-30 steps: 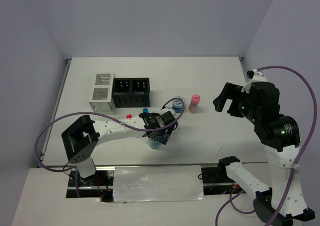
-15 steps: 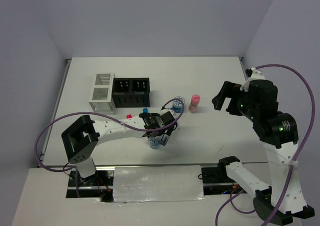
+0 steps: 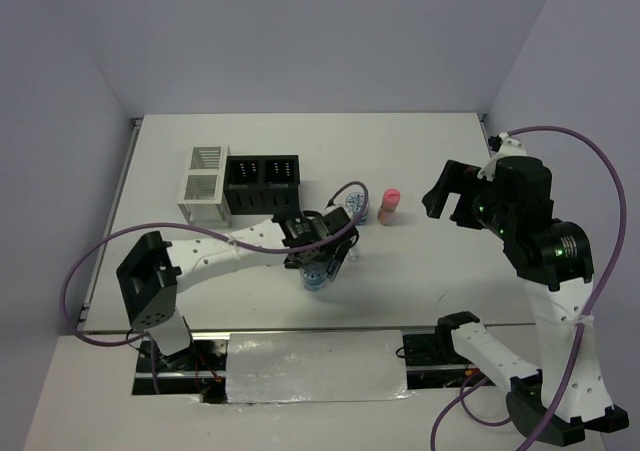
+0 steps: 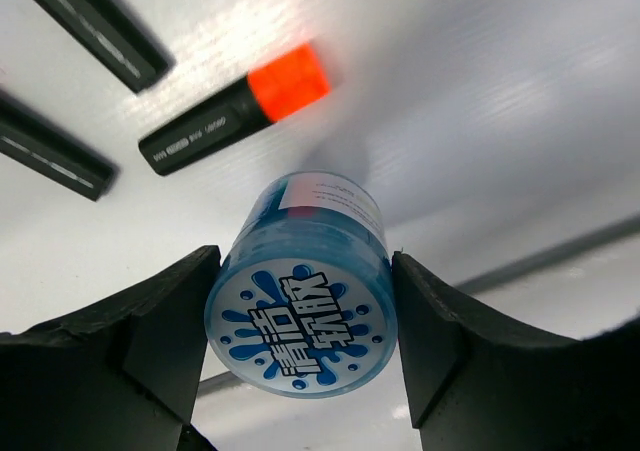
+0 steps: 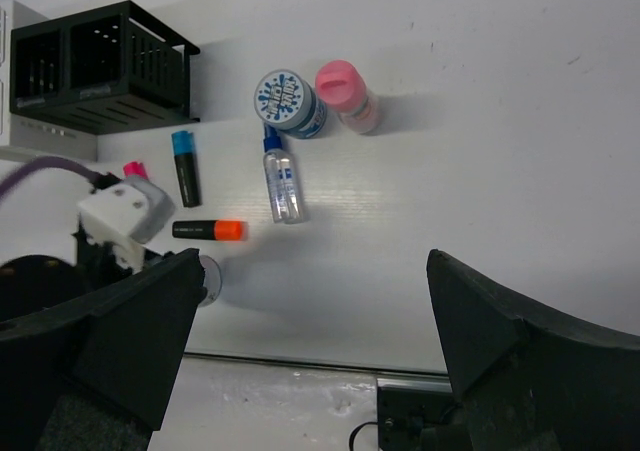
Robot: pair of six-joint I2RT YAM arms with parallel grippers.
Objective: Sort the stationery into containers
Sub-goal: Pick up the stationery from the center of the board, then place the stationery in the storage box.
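Note:
My left gripper (image 3: 316,269) is shut on a round blue-white jar (image 4: 300,296), a finger pressed to each side, low over the table's front middle. The orange-capped highlighter (image 4: 235,111) lies just beyond it, with two other black highlighters (image 4: 95,26) to the left. My right gripper (image 3: 455,196) is open and empty, held high at the right. Below it lie the second jar (image 5: 287,102), the pink stick (image 5: 347,96), the clear blue-capped bottle (image 5: 281,181) and the blue-capped highlighter (image 5: 185,168). The white organizer (image 3: 205,183) and the black organizer (image 3: 263,183) stand side by side at the back left.
The left arm's purple cable (image 3: 100,261) loops over the table's left side. The table's front edge and a metal rail (image 5: 300,366) run just in front of the left gripper. The left arm's wrist (image 5: 120,221) sits near the pink-capped highlighter (image 5: 133,169).
My left gripper has turned and closed round the blue-white jar, which stood free just in front of it before. The right arm has barely moved.

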